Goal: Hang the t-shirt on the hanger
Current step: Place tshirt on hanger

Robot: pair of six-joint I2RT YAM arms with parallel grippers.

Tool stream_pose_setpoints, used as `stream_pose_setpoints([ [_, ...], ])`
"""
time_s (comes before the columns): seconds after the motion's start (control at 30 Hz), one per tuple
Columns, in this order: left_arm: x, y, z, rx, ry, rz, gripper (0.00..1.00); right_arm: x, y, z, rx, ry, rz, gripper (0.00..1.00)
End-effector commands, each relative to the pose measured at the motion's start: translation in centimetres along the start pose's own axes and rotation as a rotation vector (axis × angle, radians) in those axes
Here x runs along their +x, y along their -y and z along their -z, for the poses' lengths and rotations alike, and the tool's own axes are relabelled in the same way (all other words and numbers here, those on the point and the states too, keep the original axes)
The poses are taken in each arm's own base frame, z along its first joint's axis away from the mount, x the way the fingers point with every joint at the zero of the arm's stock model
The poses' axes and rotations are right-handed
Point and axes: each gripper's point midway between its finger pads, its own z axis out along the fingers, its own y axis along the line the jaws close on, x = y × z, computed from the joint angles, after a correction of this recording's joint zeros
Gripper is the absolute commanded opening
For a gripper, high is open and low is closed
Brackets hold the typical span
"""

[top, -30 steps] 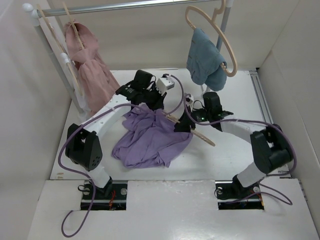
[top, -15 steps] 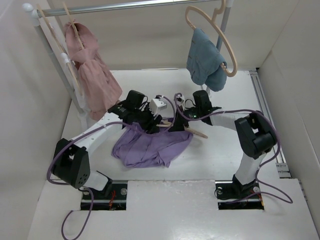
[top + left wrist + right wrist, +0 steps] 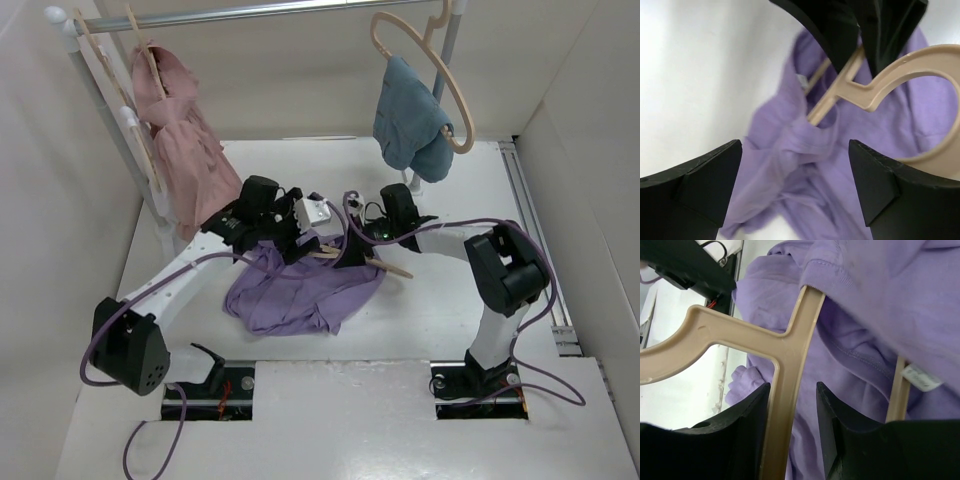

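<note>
The lavender t-shirt (image 3: 300,290) lies crumpled on the table, its collar end draped over the beige hanger (image 3: 388,266). My right gripper (image 3: 358,250) is shut on the hanger's stem (image 3: 790,355), which runs between its fingers, and the t-shirt's collar (image 3: 880,300) hangs over that stem. My left gripper (image 3: 302,247) hovers over the t-shirt (image 3: 805,165), open, with nothing between its fingers (image 3: 700,185). The left wrist view also shows the hanger's hook (image 3: 900,75) beyond, held by the right gripper's black fingers.
A clothes rail (image 3: 260,12) crosses the back. A pink garment (image 3: 185,150) hangs on it at the left and a blue-grey garment (image 3: 410,125) on another hanger (image 3: 448,95) at the right. White walls enclose the table (image 3: 450,310).
My left gripper has opened, let go of the t-shirt and shifted left. The right gripper carried the hanger leftward toward the shirt. The raised fabric has sagged down.
</note>
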Motion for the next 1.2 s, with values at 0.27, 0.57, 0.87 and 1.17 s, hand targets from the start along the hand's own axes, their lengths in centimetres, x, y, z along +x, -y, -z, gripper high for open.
stream_pose_setpoints([
  [0.27,1.0,-0.9,0.3,0.044,-0.017,-0.347,0.9,-2.2,0.1,-0.2,-0.009,0.036,0.091,0.0],
  [0.57,3.3,-3.7,-1.9,0.035,-0.101,-0.404,0.94,-2.7,-0.5,-0.4,-0.026,0.039,0.101,0.0],
  [0.87,2.1,-4.7,-3.7,0.011,-0.051,-0.476,0.94,-2.8,-1.0,-0.6,-0.034,0.035,0.103,0.0],
  [1.17,4.8,-3.6,-7.0,0.213,-0.071,-0.583,0.91,-3.1,-1.2,-0.6,-0.043,0.036,0.104,0.0],
])
